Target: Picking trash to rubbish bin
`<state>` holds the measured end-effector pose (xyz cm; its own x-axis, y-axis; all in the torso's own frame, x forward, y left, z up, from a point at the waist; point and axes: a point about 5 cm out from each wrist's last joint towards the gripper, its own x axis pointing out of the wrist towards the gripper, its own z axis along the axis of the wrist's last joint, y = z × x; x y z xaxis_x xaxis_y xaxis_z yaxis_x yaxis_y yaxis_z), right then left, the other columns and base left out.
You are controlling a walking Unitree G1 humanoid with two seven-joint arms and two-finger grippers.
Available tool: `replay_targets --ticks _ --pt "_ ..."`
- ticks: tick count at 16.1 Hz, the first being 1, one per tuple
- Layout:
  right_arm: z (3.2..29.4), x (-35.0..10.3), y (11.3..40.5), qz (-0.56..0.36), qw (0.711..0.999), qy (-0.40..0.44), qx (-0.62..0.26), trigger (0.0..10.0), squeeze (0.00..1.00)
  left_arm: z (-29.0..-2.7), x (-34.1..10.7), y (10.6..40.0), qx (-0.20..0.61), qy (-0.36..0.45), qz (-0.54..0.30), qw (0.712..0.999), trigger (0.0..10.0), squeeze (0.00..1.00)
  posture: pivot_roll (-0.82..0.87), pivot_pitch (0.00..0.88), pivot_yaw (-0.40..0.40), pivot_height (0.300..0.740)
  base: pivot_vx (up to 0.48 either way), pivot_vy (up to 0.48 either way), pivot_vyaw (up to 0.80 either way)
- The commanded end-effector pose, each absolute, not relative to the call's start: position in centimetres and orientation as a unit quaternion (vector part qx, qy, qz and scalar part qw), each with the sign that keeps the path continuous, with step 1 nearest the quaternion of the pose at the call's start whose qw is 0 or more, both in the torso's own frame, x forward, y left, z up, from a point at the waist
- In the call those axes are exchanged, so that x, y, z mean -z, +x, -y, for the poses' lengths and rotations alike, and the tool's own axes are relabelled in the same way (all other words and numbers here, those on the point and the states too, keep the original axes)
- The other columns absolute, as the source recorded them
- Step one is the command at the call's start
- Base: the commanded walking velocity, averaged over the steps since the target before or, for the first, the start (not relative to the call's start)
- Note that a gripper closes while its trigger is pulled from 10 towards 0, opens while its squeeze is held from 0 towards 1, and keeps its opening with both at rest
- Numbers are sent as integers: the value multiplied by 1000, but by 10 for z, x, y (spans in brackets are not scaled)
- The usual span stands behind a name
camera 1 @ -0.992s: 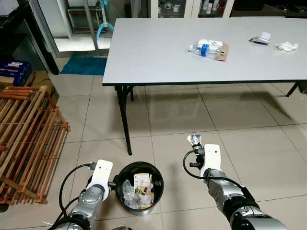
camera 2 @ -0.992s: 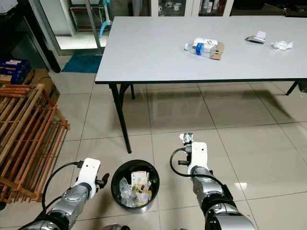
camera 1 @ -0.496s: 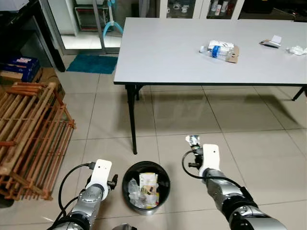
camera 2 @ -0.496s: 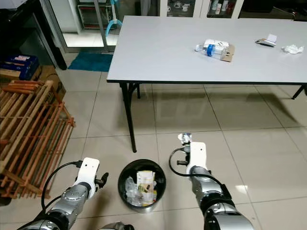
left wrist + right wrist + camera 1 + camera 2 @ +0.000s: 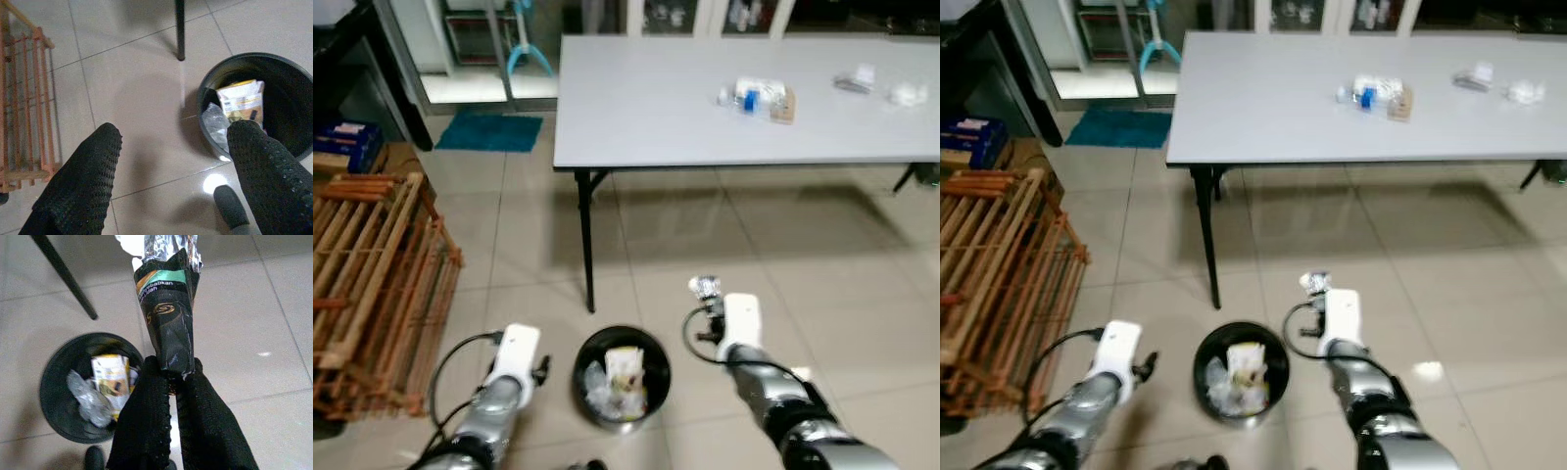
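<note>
The right gripper (image 5: 171, 372) is clamped on a black foil-lined snack wrapper (image 5: 168, 328), beside the round black rubbish bin (image 5: 58, 382). The left gripper (image 5: 171, 142), fingers apart, hovers near the bin's other side.

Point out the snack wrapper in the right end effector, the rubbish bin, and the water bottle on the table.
snack wrapper (image 5: 171, 328): right wrist view, on its dark printed middle.
rubbish bin (image 5: 659, 357): left eye view, on its black rim.
water bottle (image 5: 747, 99): left eye view, on its blue label.
</note>
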<state>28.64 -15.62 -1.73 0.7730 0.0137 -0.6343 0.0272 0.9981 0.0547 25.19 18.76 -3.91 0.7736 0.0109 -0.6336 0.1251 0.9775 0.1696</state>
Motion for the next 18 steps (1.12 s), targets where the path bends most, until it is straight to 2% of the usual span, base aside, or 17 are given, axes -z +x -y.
replay_targets --ticks 1,5,10,13,18 --pt "153 19 285 -340 940 28 0 10000 0 -193 39 251 24 107 -338 935 10000 0 13 50 15 740 0 0 0" --pt "152 19 285 -340 940 31 1 10000 0 -192 38 253 28 112 -337 934 10000 0 13 46 18 740 0 462 0" --pt "151 18 285 -340 940 32 0 10000 0 -193 37 254 27 117 -335 935 10000 0 14 51 19 740 0 0 0" --pt "151 17 286 -339 940 33 0 10000 0 -192 37 255 28 120 -335 934 10000 0 15 54 19 740 0 336 0" --pt "150 17 287 -339 940 30 -4 10000 0 -192 36 255 31 126 -331 935 10000 0 14 60 19 740 0 0 0"
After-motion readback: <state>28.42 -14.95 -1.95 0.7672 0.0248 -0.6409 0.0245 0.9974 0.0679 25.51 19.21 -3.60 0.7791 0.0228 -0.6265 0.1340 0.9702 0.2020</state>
